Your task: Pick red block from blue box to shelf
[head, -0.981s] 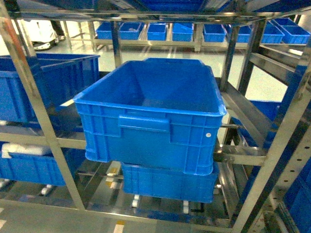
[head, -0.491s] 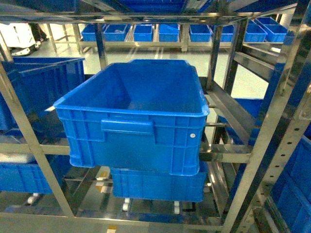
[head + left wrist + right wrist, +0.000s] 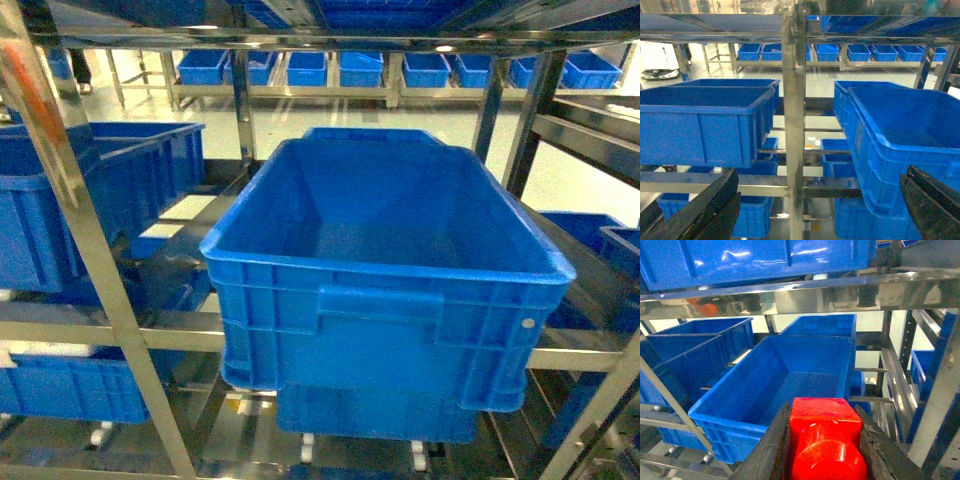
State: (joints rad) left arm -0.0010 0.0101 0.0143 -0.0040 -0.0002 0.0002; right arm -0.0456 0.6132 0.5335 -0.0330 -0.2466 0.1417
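My right gripper is shut on the red block, a glossy red brick with a round stud facing the camera, clamped between the two dark fingers. It hangs in front of the shelf, whose shiny steel rail runs just above. The shelf uprights and rails fill the head view, where neither gripper shows. In the left wrist view, my left gripper stands open and holds nothing, facing a shelf upright. Blue boxes are in view.
Blue ribbed crates sit on the shelf tiers: a large empty one in the middle, another at left, more below. An empty crate lies ahead of and below the red block, another overhead. A row of crates lines the far floor.
The head view has swung and drawn closer to the shelf; the large middle crate now looks bigger and sits further right and lower.
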